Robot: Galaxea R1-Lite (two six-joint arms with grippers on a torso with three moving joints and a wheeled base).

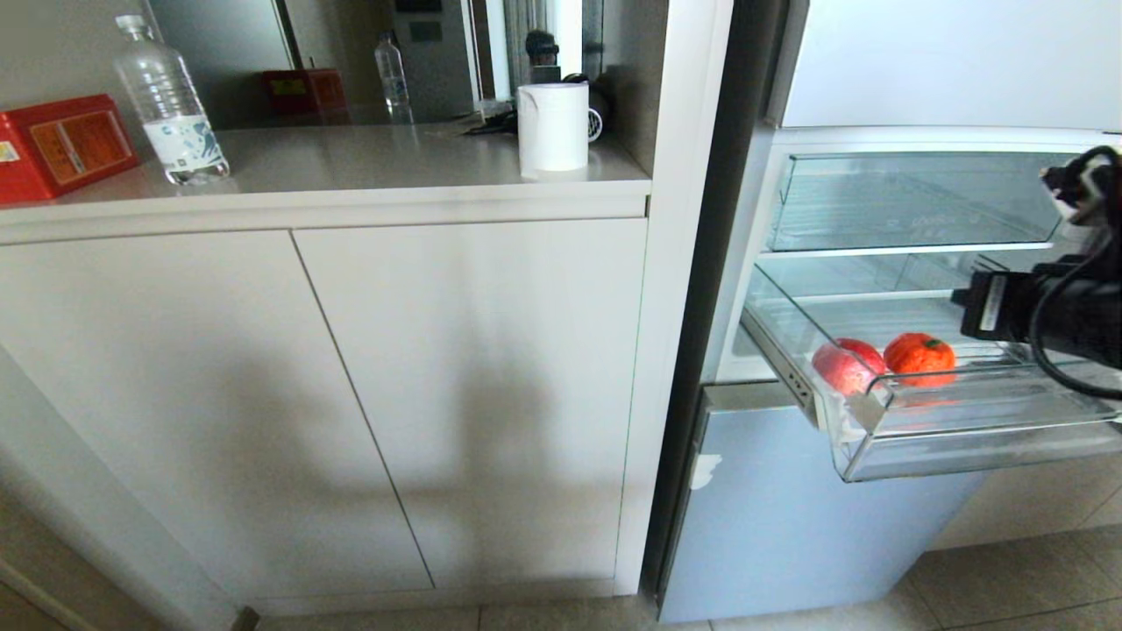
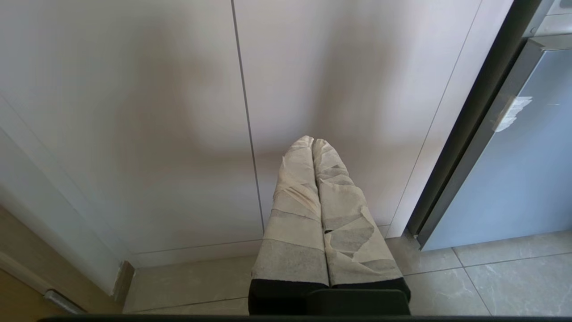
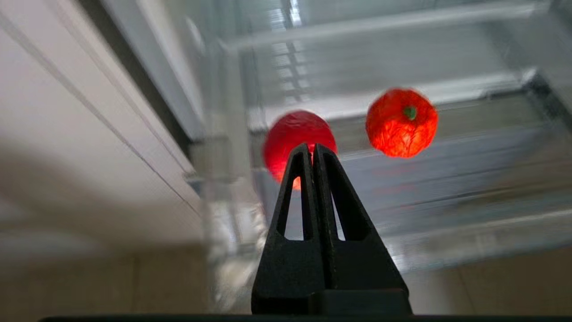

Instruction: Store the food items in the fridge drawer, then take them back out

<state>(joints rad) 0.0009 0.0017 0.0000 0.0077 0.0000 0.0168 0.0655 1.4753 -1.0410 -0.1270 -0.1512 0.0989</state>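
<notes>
My right pincer (image 3: pixel 313 150) is pressed shut and empty, out in front of the clear fridge drawer (image 1: pixel 964 438). Just beyond its tips sit the red piece (image 3: pixel 286 134) and orange-red piece (image 3: pixel 401 123), inside. My left pincer (image 2: pixel 313 145), closed too, faces white cabinet doors (image 2: pixel 134 112) over the tiled floor (image 2: pixel 491 277).

Both fruits sitting in the pulled-out drawer

Red piece (image 1: pixel 846 365) and orange-red piece (image 1: pixel 919 358) with its green stem sit side by side near the front corner of the clear fridge drawer (image 1: pixel 982 438).
</notes>
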